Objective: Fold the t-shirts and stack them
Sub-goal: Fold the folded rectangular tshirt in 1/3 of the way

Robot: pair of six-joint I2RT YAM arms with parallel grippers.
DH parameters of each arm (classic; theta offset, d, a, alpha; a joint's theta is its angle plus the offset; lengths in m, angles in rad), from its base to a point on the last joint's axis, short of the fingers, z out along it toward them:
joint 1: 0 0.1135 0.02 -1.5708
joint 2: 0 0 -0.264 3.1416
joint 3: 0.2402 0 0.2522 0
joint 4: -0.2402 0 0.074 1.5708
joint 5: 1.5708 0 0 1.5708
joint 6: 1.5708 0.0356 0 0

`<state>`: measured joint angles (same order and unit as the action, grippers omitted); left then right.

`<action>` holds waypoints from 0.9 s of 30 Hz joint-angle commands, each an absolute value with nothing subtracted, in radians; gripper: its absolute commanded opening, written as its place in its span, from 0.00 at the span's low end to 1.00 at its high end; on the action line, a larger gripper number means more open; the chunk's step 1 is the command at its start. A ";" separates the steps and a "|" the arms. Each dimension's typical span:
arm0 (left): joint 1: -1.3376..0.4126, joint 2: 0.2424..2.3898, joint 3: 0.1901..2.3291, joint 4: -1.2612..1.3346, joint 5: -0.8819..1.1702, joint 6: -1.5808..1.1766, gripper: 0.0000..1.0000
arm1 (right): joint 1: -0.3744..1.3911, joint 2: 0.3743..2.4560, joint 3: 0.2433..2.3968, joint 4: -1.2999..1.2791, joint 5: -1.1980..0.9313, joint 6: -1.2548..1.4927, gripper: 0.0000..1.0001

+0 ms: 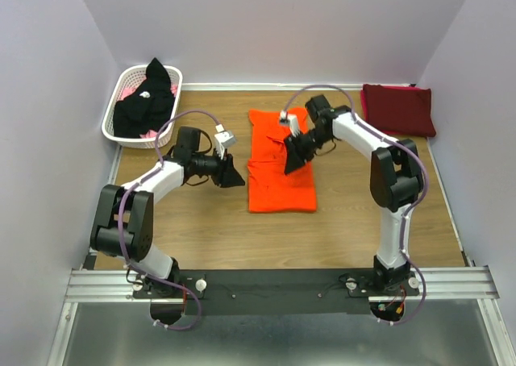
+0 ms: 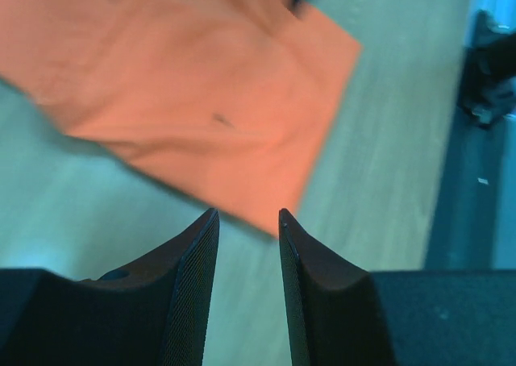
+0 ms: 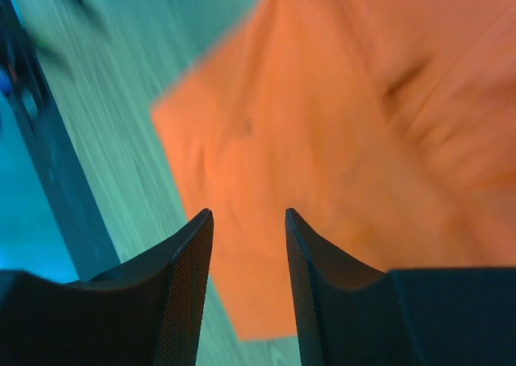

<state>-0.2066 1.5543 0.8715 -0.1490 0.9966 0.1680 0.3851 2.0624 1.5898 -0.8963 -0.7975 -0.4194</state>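
1. The orange t-shirt [image 1: 280,163] lies flat in a long rectangle at the middle of the bench [image 1: 210,229]. The maroon t-shirt [image 1: 397,109] lies folded in the far right corner, well apart from it.
2. The black t-shirt [image 1: 146,100] is heaped in the white basket [image 1: 110,118] at the far left, with part of it draped over the far rim. Something pink shows under it.
3. The left gripper [image 1: 232,175] hangs just left of the orange shirt, over bare wood. The right gripper [image 1: 292,158] hangs over the shirt's middle and hides part of the cloth from above.
4. The top view does not show how either pair of jaws stands. The left wrist view shows its jaws a narrow gap apart with nothing between them, and a corner of the shirt just beyond the tips. The right wrist view shows the same narrow, empty gap, with orange cloth filling most of the picture.
5. Only the top view takes in the basket and the maroon shirt.
6. Both wrist views are blurred and the creases smear. The right jaws do not touch the cloth.
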 commanded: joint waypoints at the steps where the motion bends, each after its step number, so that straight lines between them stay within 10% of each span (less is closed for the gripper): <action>1: -0.253 1.517 0.798 -0.005 1.074 0.023 0.44 | 0.390 2.127 1.787 -0.799 -0.793 -0.198 0.48; 27: -0.339 1.815 0.888 0.121 0.922 -0.064 0.44 | 0.439 2.421 2.031 -0.675 -0.647 -0.143 0.47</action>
